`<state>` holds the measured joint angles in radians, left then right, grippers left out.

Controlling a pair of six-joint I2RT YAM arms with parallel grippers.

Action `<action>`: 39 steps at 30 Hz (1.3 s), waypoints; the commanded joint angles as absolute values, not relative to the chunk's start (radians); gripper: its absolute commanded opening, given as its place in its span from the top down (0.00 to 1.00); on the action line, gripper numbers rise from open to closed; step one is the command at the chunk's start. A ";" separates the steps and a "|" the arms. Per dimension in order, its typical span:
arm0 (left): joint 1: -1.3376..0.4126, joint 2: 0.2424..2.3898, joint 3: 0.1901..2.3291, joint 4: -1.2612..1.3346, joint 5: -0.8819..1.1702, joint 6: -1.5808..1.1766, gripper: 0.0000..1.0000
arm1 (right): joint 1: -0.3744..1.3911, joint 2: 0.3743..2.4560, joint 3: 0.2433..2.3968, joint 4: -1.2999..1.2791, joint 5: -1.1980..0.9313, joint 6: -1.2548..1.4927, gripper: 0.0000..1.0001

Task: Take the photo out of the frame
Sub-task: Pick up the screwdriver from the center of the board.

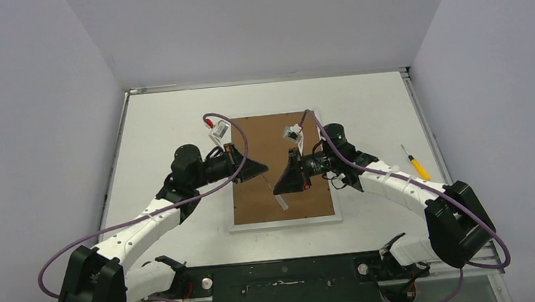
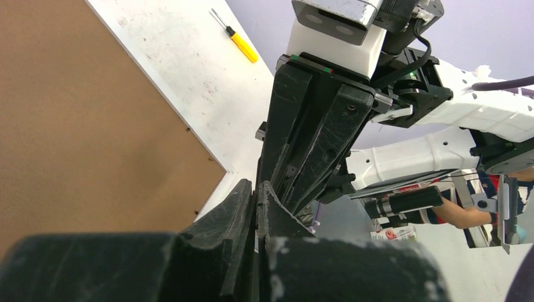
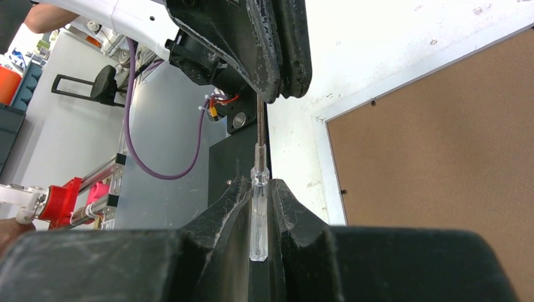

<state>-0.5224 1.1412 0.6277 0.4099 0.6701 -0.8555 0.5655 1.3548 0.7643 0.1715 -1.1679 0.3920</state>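
The frame [image 1: 254, 203] had a white border and a plain brown back. The left end effector [image 1: 264, 169] and right end effector [image 1: 277, 191] were black. At three o'clock, the screwdriver [image 1: 417, 165] had a yellow handle.

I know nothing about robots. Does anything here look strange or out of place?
Both grippers meet on one clear-handled screwdriver above the face-down frame: the right gripper on its handle, the left gripper shut on its shaft. A yellow screwdriver lies loose on the table, off to the right.
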 commanded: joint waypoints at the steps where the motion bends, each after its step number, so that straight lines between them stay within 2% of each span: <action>1: -0.531 1.145 0.644 0.439 0.681 -0.850 1.00 | 0.574 1.366 0.804 0.248 -1.176 0.393 0.95; 8: -0.530 1.110 0.643 0.379 0.612 -0.835 1.00 | 0.574 1.389 0.798 0.286 -1.156 0.426 0.95; 9: -0.529 1.112 0.643 0.379 0.622 -0.834 0.93 | 0.573 1.392 0.798 0.296 -1.157 0.432 0.95; 11: -0.529 1.120 0.645 0.380 0.648 -0.836 0.67 | 0.573 1.393 0.797 0.309 -1.156 0.446 0.95; 12: -0.529 1.126 0.646 0.387 0.667 -0.839 0.60 | 0.574 1.393 0.799 0.309 -1.151 0.451 0.95; 14: -0.529 1.134 0.644 0.402 0.688 -0.847 0.54 | 0.572 1.393 0.804 0.303 -1.148 0.452 0.95; 17: -0.531 1.136 0.630 0.435 0.695 -0.864 0.53 | 0.572 1.388 0.808 0.302 -1.143 0.454 0.95; 20: -0.532 1.139 0.621 0.450 0.698 -0.875 0.58 | 0.572 1.388 0.812 0.302 -1.137 0.456 0.95; 25: -0.532 1.154 0.626 0.439 0.696 -0.877 1.00 | 0.571 1.396 0.810 0.309 -1.129 0.462 0.95; 30: -0.532 1.141 0.623 0.418 0.661 -0.874 1.00 | 0.570 1.393 0.806 0.317 -1.109 0.467 0.93; 31: -0.533 1.137 0.623 0.412 0.651 -0.875 1.00 | 0.569 1.393 0.805 0.317 -1.104 0.468 0.89; 32: -0.530 1.129 0.622 0.404 0.636 -0.879 1.00 | 0.568 1.393 0.804 0.319 -1.097 0.469 0.79; 35: -0.524 1.089 0.608 0.399 0.555 -0.912 1.00 | 0.569 1.376 0.782 0.363 -1.058 0.492 0.31; 36: -0.522 1.075 0.599 0.408 0.528 -0.934 1.00 | 0.570 1.368 0.772 0.384 -1.032 0.508 0.23; 39: -0.520 1.030 0.549 0.505 0.453 -1.026 1.00 | 0.574 1.331 0.737 0.454 -0.920 0.572 0.16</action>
